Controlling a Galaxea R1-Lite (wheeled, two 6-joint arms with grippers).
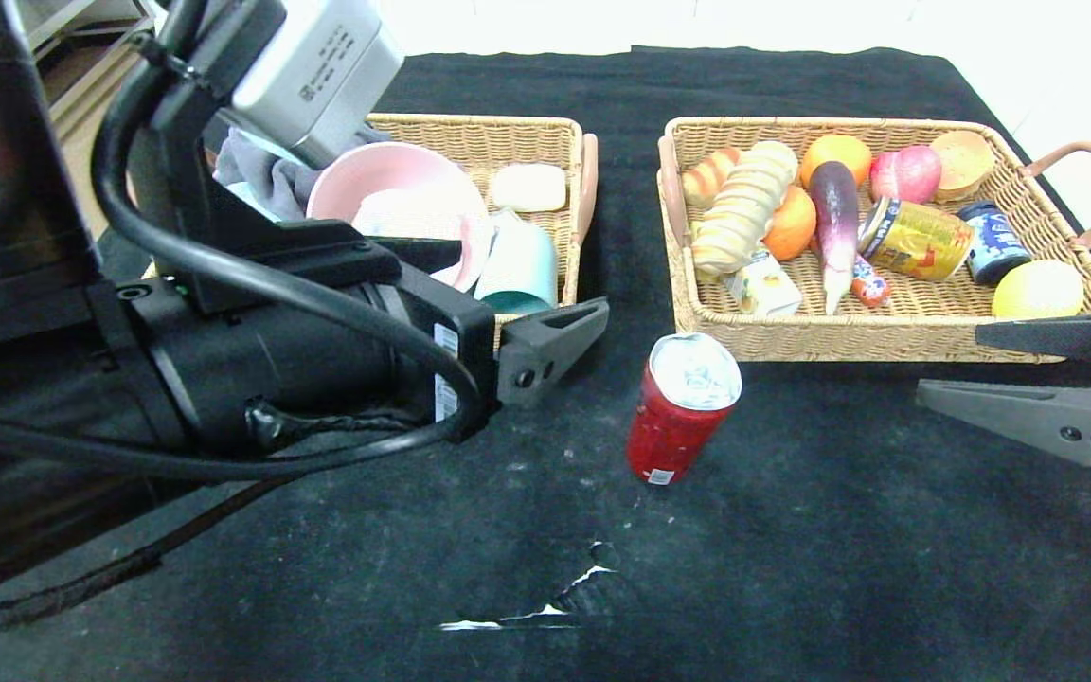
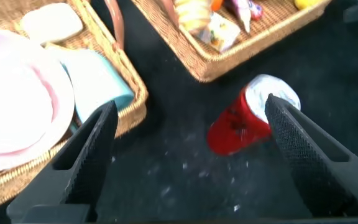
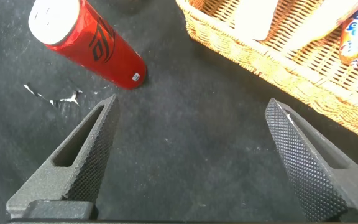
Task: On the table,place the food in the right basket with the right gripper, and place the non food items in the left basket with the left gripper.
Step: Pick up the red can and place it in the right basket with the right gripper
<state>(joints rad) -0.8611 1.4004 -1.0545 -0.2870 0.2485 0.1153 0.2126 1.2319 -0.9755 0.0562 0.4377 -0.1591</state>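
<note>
Both claws gape, holding nothing; left claw (image 1: 555, 346) hides much of the left basket (image 1: 479, 142), perhaps its cloth.

A drink can (image 1: 683, 407) stands on the table (image 1: 839, 568) at centre. The left basket (image 1: 508, 142) sits at its eleven o'clock, the right basket (image 1: 896, 332) at one o'clock.

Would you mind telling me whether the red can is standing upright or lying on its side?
Upright: the red can stands on the table, silver top up, outside both baskets.
</note>
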